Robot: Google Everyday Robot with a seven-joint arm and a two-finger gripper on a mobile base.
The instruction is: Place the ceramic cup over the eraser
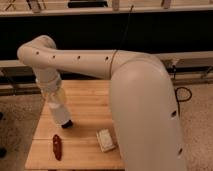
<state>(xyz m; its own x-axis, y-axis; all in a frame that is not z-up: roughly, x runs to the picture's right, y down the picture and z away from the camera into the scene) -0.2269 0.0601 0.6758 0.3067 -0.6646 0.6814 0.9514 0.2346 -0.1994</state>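
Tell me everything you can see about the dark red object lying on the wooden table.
The dark red object is long and narrow, with rounded ends and a slightly uneven outline; its material cannot be told. It lies flat near the front left part of the wooden table, its length running roughly from back to front. Nothing touches it except the table. The gripper hangs above the table behind it and to its right, apart from it, and the whitish block lies further right, also apart.
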